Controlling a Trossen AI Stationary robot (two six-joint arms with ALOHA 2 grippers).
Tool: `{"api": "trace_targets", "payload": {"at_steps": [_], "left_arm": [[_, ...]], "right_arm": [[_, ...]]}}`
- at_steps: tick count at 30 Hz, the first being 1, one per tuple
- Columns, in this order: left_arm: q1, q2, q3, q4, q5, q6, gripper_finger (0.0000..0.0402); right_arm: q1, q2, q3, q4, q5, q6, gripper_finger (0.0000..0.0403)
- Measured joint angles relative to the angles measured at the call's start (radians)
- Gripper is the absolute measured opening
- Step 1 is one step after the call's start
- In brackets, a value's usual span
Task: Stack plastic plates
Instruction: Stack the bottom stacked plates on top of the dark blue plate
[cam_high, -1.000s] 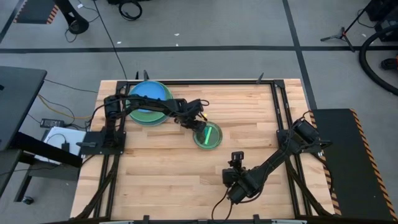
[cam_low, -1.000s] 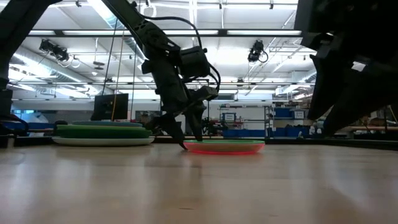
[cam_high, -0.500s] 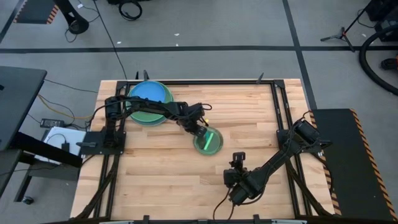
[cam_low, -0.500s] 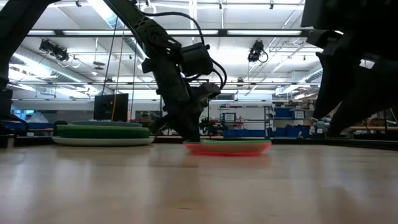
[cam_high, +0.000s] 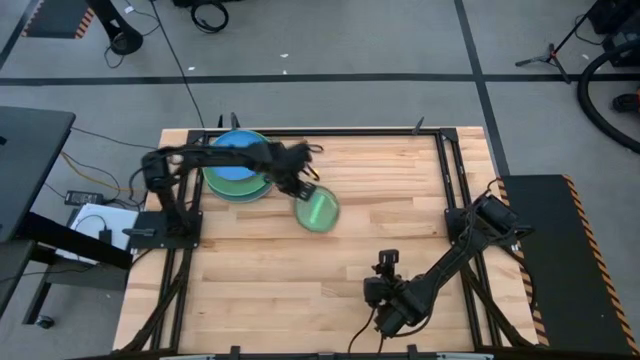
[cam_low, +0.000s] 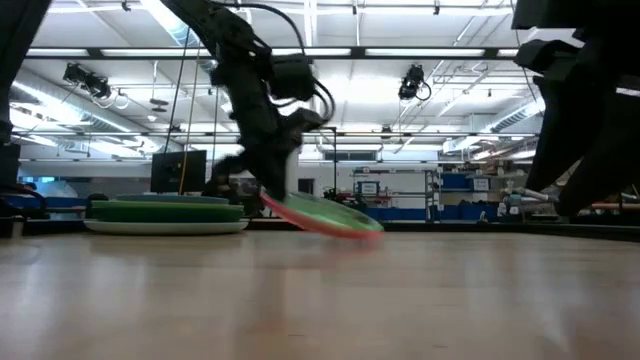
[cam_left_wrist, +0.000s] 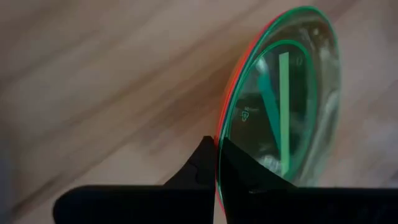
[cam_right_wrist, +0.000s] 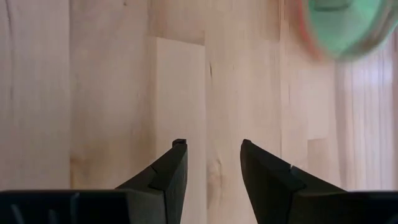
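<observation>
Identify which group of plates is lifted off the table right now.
The small plates with the green one on top, pinched at the rim by the left gripper and tilted. The large stack, blue on top, rests flat on the table.

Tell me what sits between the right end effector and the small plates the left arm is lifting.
Nothing: the high view shows only bare wooden table between the right end effector and the small plates.

The surface (cam_high: 400, 200) is pale jointed wood, smooth with a slight sheen. The small plates (cam_left_wrist: 280, 93) are glossy translucent plastic, green over red-orange. The stack (cam_high: 238, 165) at the far left corner looks smooth plastic. The fingers (cam_right_wrist: 174, 174) are matt black.
</observation>
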Motion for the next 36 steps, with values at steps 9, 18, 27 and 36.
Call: {"api": "trace_targets", "payload": {"at_steps": [9, 18, 27, 36], "left_arm": [[0.264, -0.224, 0.0, -0.303, 0.016, 0.136, 0.0009], [0.618, -0.367, 0.001, -0.337, -0.07, 0.243, 0.0009], [0.833, -0.39, 0.001, -0.442, -0.062, 0.417, 0.0009], [0.824, -0.388, -0.013, -0.443, -0.063, 0.461, 0.0009]], "right_arm": [[0.009, 0.0, 0.0, 0.006, -0.007, 0.087, 0.0155], [0.009, 0.0, 0.0, 0.004, -0.078, 0.129, 0.0155], [-0.006, 0.0, 0.0, 0.007, -0.088, 0.148, 0.0155], [-0.026, 0.0, 0.0, 0.009, -0.09, 0.155, 0.0155]]}}
